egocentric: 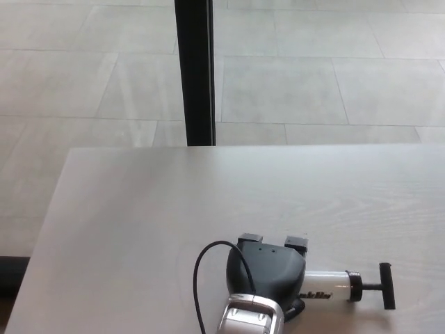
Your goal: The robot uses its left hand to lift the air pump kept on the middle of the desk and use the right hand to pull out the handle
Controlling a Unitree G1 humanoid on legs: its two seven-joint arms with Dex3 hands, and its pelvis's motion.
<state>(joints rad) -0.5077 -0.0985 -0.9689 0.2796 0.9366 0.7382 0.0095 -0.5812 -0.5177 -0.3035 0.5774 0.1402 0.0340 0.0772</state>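
One robot hand (265, 271), my left, covers the air pump (327, 287) on the desk (139, 229); its handle (386, 285) sticks out rightward. I cannot tell its grip.

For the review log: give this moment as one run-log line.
left hand over air pump body, grasp unclear | handle not pulled out | right hand not in view | pump lying on desk

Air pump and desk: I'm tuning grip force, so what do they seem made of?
Air pump: apparently plastic, a smooth white barrel with a matte black T-handle.
Desk: pale wood or wood-look laminate, matte, with faint grain lines visible.
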